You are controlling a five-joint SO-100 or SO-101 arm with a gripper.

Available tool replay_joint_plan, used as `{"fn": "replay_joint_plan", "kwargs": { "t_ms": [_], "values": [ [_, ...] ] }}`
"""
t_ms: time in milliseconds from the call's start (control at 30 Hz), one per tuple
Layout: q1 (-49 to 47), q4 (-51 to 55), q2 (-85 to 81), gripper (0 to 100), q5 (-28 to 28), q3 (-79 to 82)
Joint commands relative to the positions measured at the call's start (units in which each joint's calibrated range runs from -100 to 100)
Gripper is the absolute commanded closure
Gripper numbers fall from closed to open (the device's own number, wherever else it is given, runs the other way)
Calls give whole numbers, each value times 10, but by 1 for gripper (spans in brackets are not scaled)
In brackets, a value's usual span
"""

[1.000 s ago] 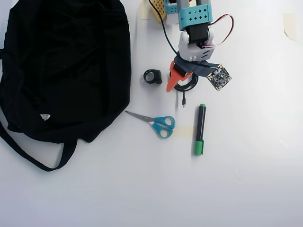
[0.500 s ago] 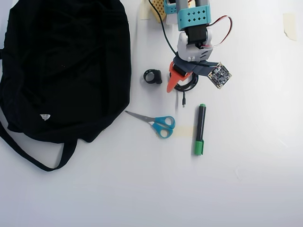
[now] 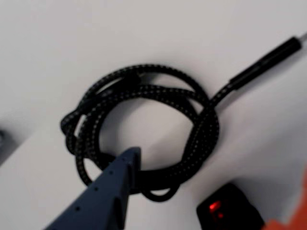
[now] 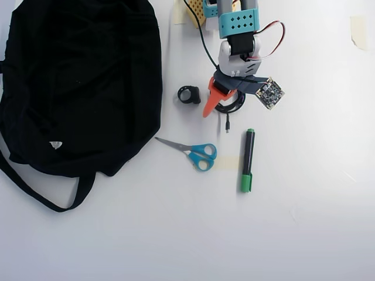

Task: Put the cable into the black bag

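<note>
The cable is a black braided coil lying flat on the white table, with its straight plug end running to the upper right. In the overhead view most of the cable is hidden under the arm, and a thin end sticks out below it. My gripper is open and low over the coil. The blue fingertip rests over the coil's near strands and the orange fingertip is outside the coil. In the overhead view the gripper is to the right of the black bag, which lies flat at the left.
A small black object with a red light sits near the orange finger; in the overhead view it is a black ring between bag and gripper. Blue-handled scissors and a green marker lie below the gripper.
</note>
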Motion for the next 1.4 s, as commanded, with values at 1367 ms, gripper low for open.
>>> {"fn": "replay_joint_plan", "kwargs": {
  "t_ms": [1367],
  "values": [
    [4, -41, 64, 47, -31, 15]
  ]
}}
